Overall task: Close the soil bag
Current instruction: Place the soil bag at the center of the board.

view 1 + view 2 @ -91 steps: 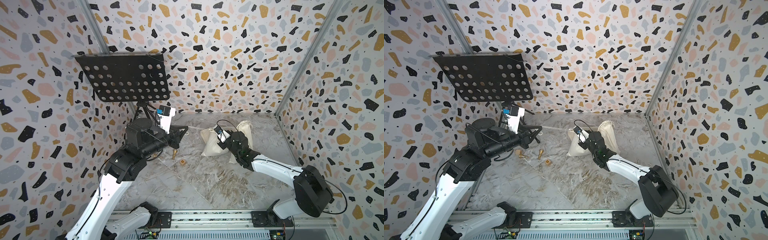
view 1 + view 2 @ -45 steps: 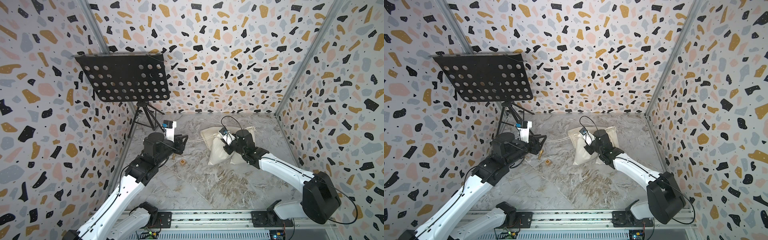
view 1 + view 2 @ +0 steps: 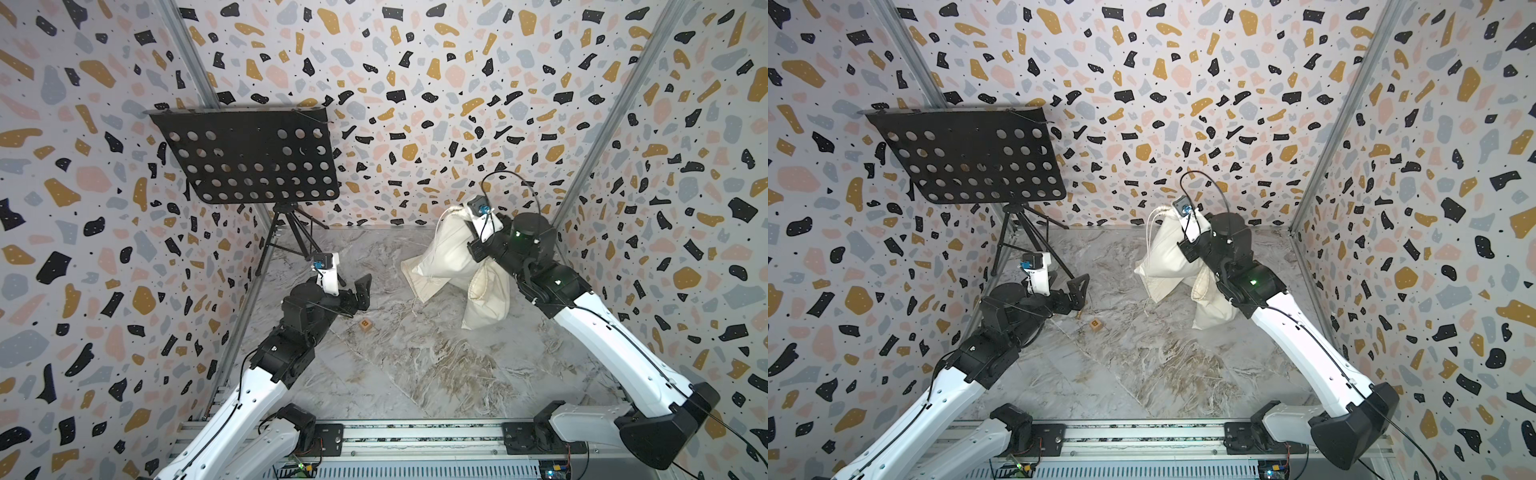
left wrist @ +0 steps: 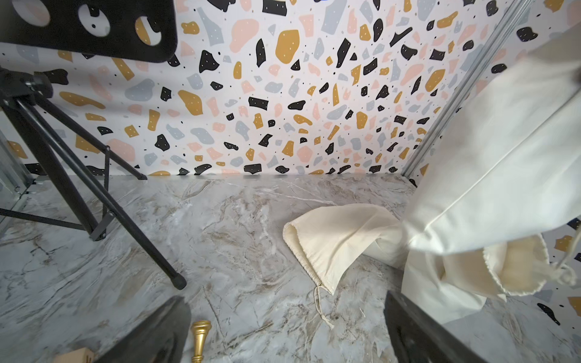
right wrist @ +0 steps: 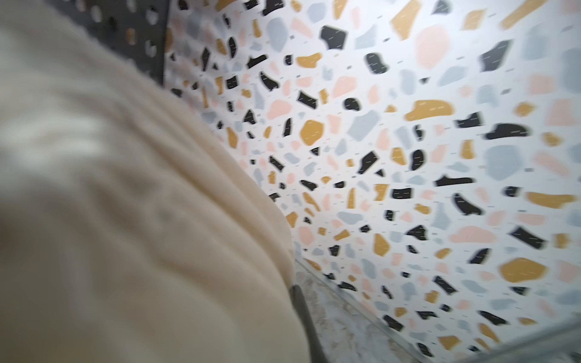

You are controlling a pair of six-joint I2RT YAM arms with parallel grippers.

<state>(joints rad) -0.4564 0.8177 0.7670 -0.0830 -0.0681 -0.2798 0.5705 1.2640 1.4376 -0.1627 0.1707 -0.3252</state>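
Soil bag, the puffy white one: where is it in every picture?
A top view: soil bag right of centre.
A top view: right of centre too.
Left wrist: picture's right edge.
Right wrist: blurry, filling picture's left.
Shared landmark: black music stand.

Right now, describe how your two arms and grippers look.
The left arm and right arm match: white shells, black joints and bases, thin black cables running along them. Green lights glow on the right arm. The left gripper has black fingers. Each wrist carries a white camera mount with a blue part.
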